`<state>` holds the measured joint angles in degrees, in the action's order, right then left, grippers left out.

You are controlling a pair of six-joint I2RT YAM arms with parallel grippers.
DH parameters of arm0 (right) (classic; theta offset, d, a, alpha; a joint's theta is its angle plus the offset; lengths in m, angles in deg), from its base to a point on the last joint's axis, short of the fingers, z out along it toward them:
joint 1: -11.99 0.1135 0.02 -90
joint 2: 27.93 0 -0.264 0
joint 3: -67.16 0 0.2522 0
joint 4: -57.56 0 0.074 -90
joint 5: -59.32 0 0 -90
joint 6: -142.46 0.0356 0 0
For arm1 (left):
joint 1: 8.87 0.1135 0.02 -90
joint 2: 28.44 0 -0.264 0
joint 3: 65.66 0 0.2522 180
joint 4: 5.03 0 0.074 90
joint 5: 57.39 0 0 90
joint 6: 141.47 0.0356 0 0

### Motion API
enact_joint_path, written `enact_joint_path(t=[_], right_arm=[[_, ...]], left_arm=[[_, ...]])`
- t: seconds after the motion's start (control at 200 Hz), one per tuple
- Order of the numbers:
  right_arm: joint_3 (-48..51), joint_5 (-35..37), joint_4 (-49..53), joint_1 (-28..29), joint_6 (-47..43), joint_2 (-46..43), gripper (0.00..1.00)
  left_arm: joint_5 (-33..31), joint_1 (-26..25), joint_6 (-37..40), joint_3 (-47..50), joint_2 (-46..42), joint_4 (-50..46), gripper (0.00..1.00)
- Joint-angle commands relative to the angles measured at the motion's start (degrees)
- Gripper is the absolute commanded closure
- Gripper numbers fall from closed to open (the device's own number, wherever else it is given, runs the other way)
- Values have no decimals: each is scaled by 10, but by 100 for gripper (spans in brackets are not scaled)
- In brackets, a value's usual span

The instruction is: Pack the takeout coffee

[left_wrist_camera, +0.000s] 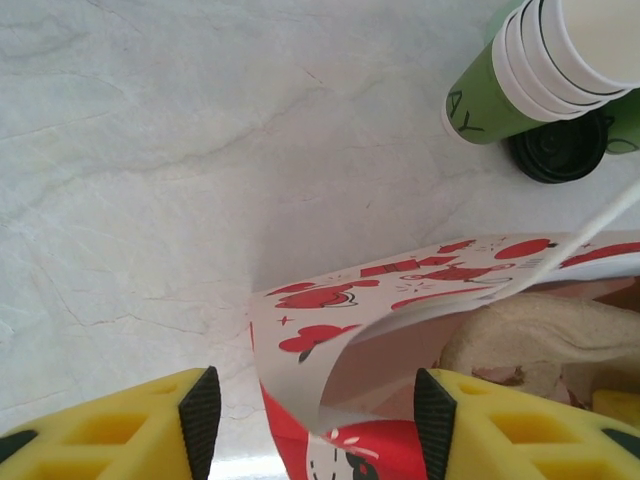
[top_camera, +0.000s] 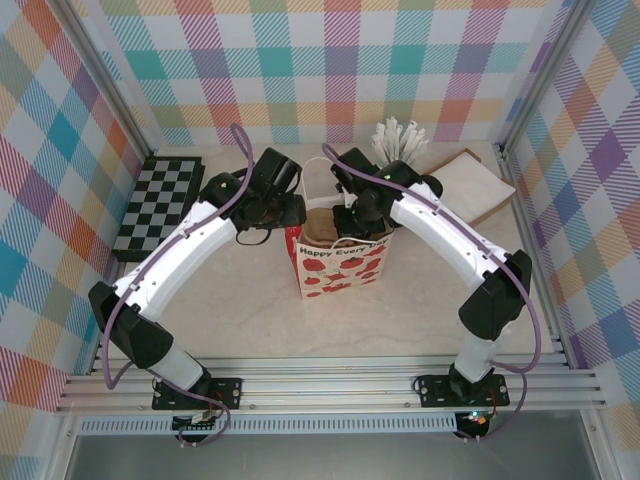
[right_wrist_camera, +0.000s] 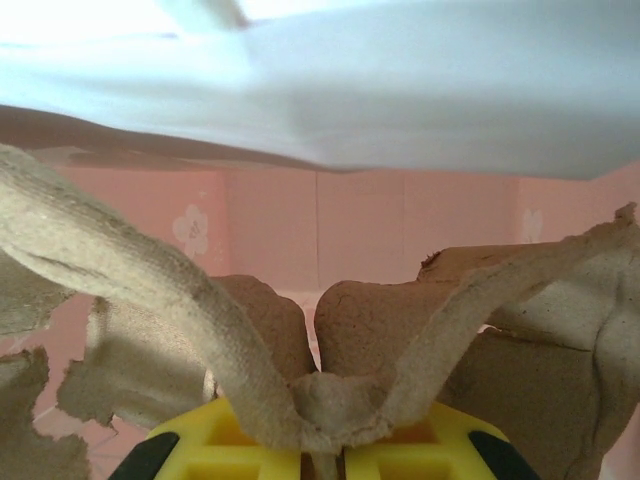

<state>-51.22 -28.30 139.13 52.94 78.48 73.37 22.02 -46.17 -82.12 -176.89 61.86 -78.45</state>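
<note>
A strawberry-print paper bag (top_camera: 340,270) stands upright at the table's middle. The brown cardboard carrier (top_camera: 320,225) sits inside it, and my right gripper (top_camera: 355,215) reaches down into the bag, shut on the carrier's middle ridge (right_wrist_camera: 330,400). My left gripper (left_wrist_camera: 310,410) is open astride the bag's left wall (left_wrist_camera: 330,300), whose rim curls between the pads without touching them. The carrier's pale edge (left_wrist_camera: 540,330) shows inside the bag. Beyond the bag, a loose black lid lies on the table, partly hidden behind stacked cups.
A stack of cream paper cups in a green cup (left_wrist_camera: 540,60) lies beside the lid. A chessboard (top_camera: 160,205) lies at the back left. White stirrers (top_camera: 400,140) and a tan flat mat (top_camera: 470,185) are at the back right. Checked walls close three sides.
</note>
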Motion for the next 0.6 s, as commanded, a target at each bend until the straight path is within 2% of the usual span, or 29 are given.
enact_joint_path(t=[0.0, 0.095, 0.18, 0.27, 0.44, 0.595], right_arm=[[10, 0, 0, 3, -15, -26, 96], [19, -5, -9, 4, -21, -36, 95], [20, 5, 1, 4, -22, -36, 95], [23, 15, 5, 4, -18, -35, 95], [15, 23, 20, -1, -1, -26, 95], [1, 9, 37, -7, 7, -10, 95]], left_arm=[[-14, 3, -5, 1, 14, -12, 50], [-18, 5, -5, 1, 20, -16, 56], [-21, 6, -4, -3, 22, -20, 75], [-30, 6, -4, -4, 14, -23, 89], [-18, 8, 28, 11, -12, -9, 100], [14, 8, 94, 47, -37, 22, 100]])
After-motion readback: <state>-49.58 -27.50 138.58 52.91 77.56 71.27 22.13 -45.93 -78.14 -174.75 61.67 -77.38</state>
